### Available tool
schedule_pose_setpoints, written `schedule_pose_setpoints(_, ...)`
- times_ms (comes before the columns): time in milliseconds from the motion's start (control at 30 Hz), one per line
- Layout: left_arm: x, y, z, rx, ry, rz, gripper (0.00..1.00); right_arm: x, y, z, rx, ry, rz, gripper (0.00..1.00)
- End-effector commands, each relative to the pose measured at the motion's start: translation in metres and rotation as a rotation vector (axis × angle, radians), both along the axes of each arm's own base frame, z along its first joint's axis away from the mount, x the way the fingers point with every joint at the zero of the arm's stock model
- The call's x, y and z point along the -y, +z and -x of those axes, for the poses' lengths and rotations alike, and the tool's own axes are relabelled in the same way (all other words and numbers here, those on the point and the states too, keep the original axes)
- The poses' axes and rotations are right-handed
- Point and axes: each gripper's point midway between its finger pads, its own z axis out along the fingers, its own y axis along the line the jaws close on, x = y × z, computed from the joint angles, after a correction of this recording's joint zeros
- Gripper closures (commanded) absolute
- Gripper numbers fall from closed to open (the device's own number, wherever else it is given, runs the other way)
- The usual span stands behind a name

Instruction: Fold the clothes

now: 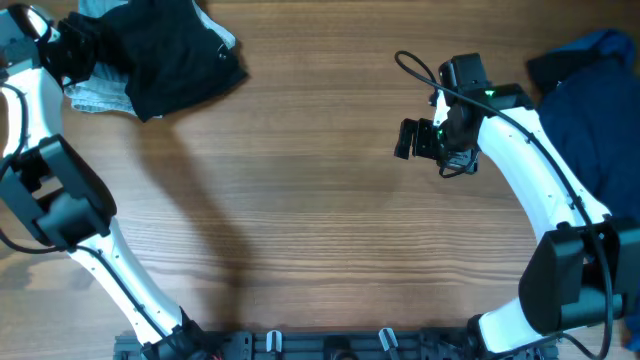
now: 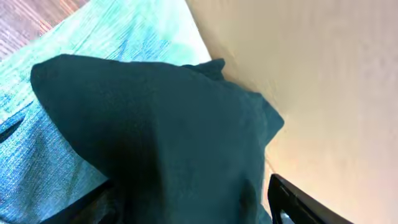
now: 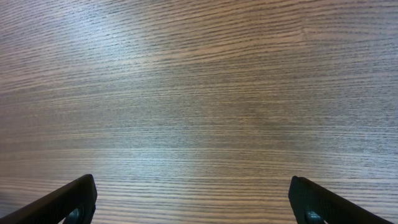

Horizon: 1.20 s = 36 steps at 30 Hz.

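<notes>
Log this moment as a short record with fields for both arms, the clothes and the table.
left gripper: at the far-left pile, jaws apart, black garment between them
right gripper: jaws open, empty, over bare table
pale garment: folded under the black one
navy garment: right edge, rumpled, no gripper on it
folding: pale garment already folded

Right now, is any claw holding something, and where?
Right claw holds nothing. Black cloth fills the left claw, but a grip cannot be told.
</notes>
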Motion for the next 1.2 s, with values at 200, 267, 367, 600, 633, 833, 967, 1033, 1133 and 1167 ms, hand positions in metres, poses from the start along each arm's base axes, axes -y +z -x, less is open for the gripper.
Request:
schedule_pose_setpoints(200,-0.007,-0.038,-0.014,0.005,0.018,0.004,0.52,-0.002,-0.004,0.004,-0.029,-0.001,-0.012,0.00)
schedule_pose_setpoints(267,-0.011,-0.029,-0.022,0.056,0.011,-0.028,0.82,-0.002,-0.004,0.005,-0.033,-0.001,-0.011,0.00)
schedule_pose_setpoints(367,-0.016,-0.015,-0.031,0.131,0.001,-0.085,0.96,-0.002,-0.004,0.008,-0.046,-0.002,-0.009,0.00)
schedule_pose_setpoints(600,-0.040,0.020,-0.036,0.241,0.020,-0.119,0.96,-0.001,-0.004,0.009,-0.053,-0.001,-0.008,0.00)
schedule_pose_setpoints(633,-0.042,0.028,-0.036,0.257,0.016,-0.122,0.96,-0.001,-0.004,0.009,-0.050,-0.002,-0.008,0.00)
schedule_pose_setpoints(833,-0.022,0.100,-0.043,0.410,-0.102,-0.122,0.96,-0.002,-0.004,0.008,-0.045,-0.002,-0.009,0.00)
schedule_pose_setpoints(967,-0.016,0.117,-0.047,0.443,-0.118,-0.136,0.96,-0.002,-0.004,0.008,-0.045,-0.002,-0.009,0.00)
schedule_pose_setpoints(1033,-0.023,0.116,-0.047,0.442,-0.104,-0.177,0.96,-0.002,-0.004,0.007,-0.044,-0.002,-0.009,0.00)
schedule_pose_setpoints(1133,-0.052,0.102,-0.047,0.370,0.008,-0.321,0.96,0.000,-0.005,0.007,-0.044,-0.002,-0.001,0.00)
schedule_pose_setpoints(1167,-0.062,0.096,-0.044,0.338,0.036,-0.377,0.96,0.000,-0.005,0.008,-0.045,-0.003,-0.001,0.00)
